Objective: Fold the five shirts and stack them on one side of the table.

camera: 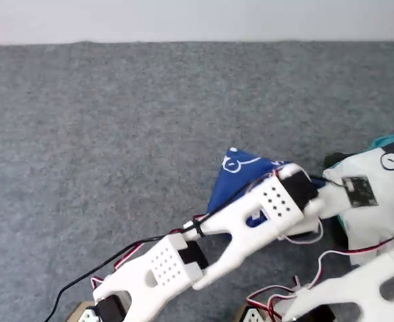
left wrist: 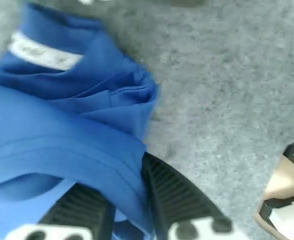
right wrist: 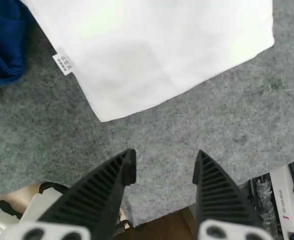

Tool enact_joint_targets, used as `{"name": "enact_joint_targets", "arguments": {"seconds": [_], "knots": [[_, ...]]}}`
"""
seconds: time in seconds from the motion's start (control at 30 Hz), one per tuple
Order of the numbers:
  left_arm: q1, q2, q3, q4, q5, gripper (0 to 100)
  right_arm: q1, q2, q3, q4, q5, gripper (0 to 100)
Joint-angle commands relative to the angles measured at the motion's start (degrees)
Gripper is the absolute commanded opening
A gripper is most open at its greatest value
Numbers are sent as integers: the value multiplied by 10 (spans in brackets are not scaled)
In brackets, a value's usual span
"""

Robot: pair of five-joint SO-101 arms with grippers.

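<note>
High view, blue shirt: the blue shirt [camera: 240, 176] lies folded into a small packet just off the centre of the table [camera: 116, 134], toward 4 o'clock; your left arm [camera: 271, 201] lies across it from 7 o'clock, probably to neaten the fold.
High view, white shirt: the white shirt [camera: 374, 225] lies at the 3 o'clock edge with a teal cloth [camera: 384, 141] peeking from under it; that looks like your stacking side; your right arm [camera: 358, 285] sits at 5 o'clock, close beside it.
Left wrist view, left gripper: your left gripper [left wrist: 129, 202] is pinching a fold of the blue shirt [left wrist: 62, 140] between its ribbed fingers [left wrist: 177, 192]; a hemmed edge runs through the jaws, a sensible hold for pulling; the collar and its label lie away from the jaws on the grey table [left wrist: 227, 90].
Right wrist view, right gripper: your right gripper [right wrist: 164, 172] hangs with jaws spread, holding nothing, over bare table [right wrist: 237, 115]; the white shirt [right wrist: 152, 50] lies just beyond the tips, seemingly folded, a tag at its edge; a bit of blue shirt [right wrist: 4, 45] lies beside its corner.
Progress: the blue shirt looks folded already; most of the task seems done.
</note>
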Motion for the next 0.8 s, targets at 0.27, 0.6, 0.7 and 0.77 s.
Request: {"name": "enact_joint_targets", "arguments": {"seconds": [0.27, 0.6, 0.7, 0.77], "knots": [[11, 18, -33, -31, 9, 13, -22, -13, -22, 29, 1, 197], [18, 113, -252, 6, 10, 13, -16, -14, -25, 34, 1, 197], [34, 137, -269, 10, 10, 13, 7, -14, -25, 31, 3, 197], [44, 147, -272, 10, 9, 13, 18, -14, -25, 31, 5, 197]]}}
